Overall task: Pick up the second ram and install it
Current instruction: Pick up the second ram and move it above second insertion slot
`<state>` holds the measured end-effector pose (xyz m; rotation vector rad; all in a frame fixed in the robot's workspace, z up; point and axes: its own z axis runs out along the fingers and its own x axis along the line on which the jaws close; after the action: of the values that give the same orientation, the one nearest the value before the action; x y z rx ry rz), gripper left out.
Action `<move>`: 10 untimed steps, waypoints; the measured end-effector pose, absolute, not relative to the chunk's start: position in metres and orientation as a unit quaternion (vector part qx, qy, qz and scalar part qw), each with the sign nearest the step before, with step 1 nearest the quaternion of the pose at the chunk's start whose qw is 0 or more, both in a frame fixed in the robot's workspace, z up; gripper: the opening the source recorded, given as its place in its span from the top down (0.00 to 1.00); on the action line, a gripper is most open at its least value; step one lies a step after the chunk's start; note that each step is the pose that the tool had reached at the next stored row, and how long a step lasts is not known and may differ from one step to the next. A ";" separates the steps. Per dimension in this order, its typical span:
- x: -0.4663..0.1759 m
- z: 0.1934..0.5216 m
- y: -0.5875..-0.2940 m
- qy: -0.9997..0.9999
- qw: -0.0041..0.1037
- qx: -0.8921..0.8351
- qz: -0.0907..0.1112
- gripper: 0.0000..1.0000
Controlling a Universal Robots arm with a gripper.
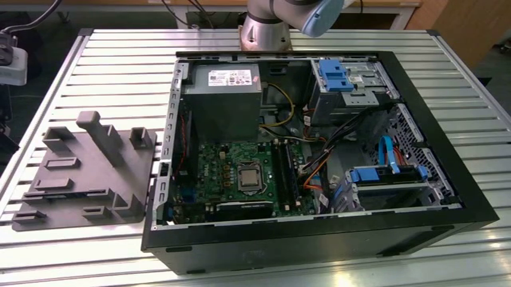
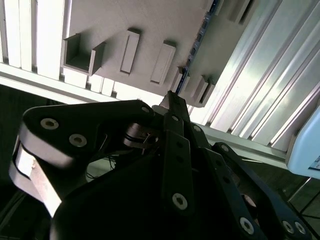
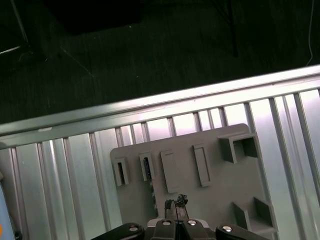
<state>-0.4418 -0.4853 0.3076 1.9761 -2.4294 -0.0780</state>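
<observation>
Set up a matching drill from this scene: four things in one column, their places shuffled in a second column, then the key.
Things
1. gripper
2. grey moulded tray
3. power supply
4. processor

Places
A. on the green motherboard
B. on the slatted table, outside the computer case
C. over the grey moulded tray
D. inside the computer case, against the wall nearest the arm's base

Pairs: 1-C, 2-B, 3-D, 4-A
</observation>
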 end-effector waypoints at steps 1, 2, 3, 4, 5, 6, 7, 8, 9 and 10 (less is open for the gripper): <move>-0.442 0.307 -0.485 -0.775 0.005 0.631 -0.025 0.89; -0.442 0.307 -0.485 -0.774 0.005 0.632 -0.025 0.89; -0.442 0.306 -0.485 -0.774 0.005 0.633 -0.025 0.89; -0.442 0.306 -0.485 -0.773 0.005 0.633 -0.025 0.89; -0.442 0.306 -0.485 -0.773 0.005 0.634 -0.025 0.89; -0.442 0.305 -0.485 -0.772 0.005 0.635 -0.025 0.89; -0.442 0.305 -0.485 -0.772 0.005 0.635 -0.025 0.89; -0.442 0.305 -0.485 -0.771 0.005 0.636 -0.025 0.89; -0.442 0.304 -0.485 -0.771 0.005 0.636 -0.025 0.89; -0.442 0.304 -0.485 -0.771 0.005 0.637 -0.025 0.89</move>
<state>-0.4418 -0.4853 0.3039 1.9949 -2.4134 -0.0779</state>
